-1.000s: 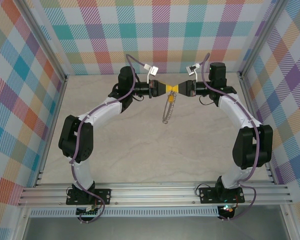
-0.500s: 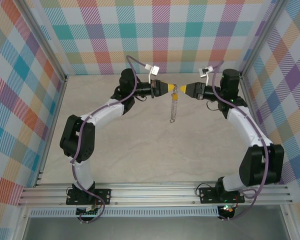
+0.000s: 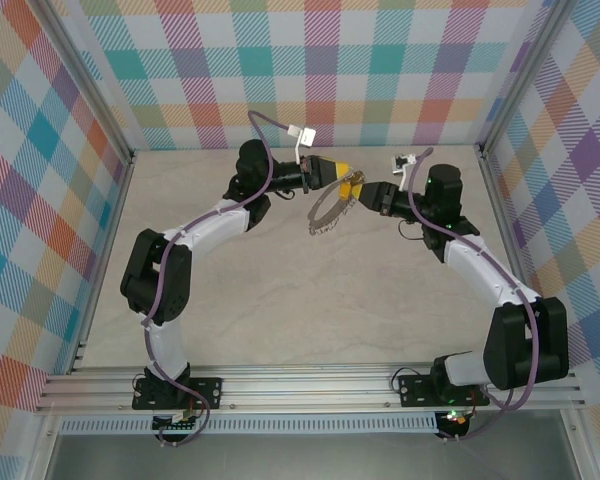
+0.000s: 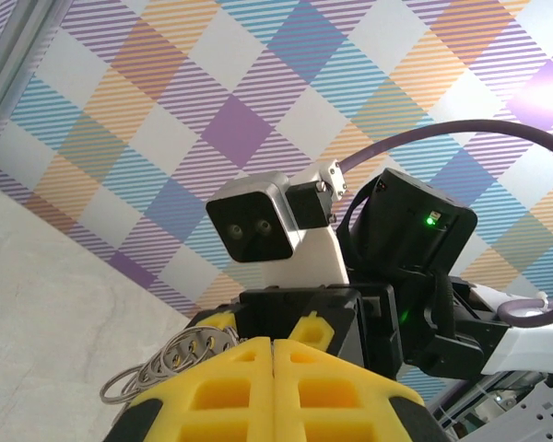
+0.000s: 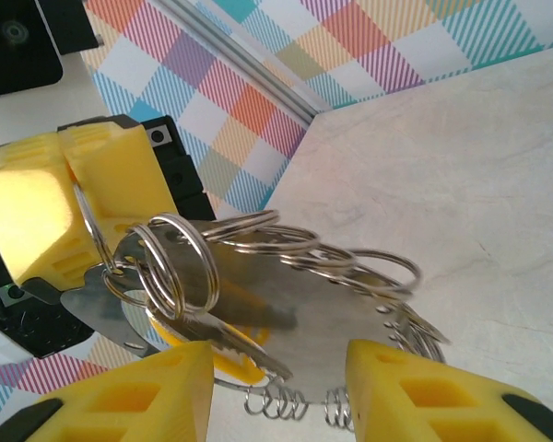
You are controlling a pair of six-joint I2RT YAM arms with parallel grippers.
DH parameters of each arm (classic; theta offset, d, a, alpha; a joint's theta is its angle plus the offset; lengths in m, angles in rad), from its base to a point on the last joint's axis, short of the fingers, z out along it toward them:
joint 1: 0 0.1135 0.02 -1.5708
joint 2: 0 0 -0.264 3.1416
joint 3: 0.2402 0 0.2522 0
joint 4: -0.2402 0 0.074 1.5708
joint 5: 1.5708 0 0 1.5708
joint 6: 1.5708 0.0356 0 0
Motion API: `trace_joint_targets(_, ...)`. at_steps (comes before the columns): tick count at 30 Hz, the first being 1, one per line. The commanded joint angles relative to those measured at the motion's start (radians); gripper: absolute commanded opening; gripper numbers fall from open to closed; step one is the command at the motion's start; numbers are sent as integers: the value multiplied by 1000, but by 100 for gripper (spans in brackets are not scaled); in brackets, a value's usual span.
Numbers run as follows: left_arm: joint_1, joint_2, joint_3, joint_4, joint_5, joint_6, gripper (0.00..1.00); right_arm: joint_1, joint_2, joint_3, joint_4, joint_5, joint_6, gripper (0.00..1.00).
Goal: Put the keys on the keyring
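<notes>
While left jaws clamp the keyring (image 5: 341, 290), right jaws gape beside its key (image 5: 226, 357).

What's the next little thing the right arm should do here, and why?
Probably ease the right gripper back slightly. Its jaws stand open around the yellow-headed key, which seems to hang among the wire loops of the keyring, while the shut left gripper holds that ring. Backing off would show whether the key hangs there by itself.

left gripper (image 4: 272, 348) clamped, right gripper (image 5: 278, 361) (facing it) spread
</notes>
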Motion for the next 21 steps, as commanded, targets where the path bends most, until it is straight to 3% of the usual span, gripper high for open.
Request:
trace_joint_targets(1, -13, 3, 2, 66, -17, -13, 0, 15, -11, 12, 57, 21, -8, 43)
trace_joint_targets(21, -17, 7, 1, 61, -39, -21, 0, 43, -54, -24, 122, 26, -10, 41)
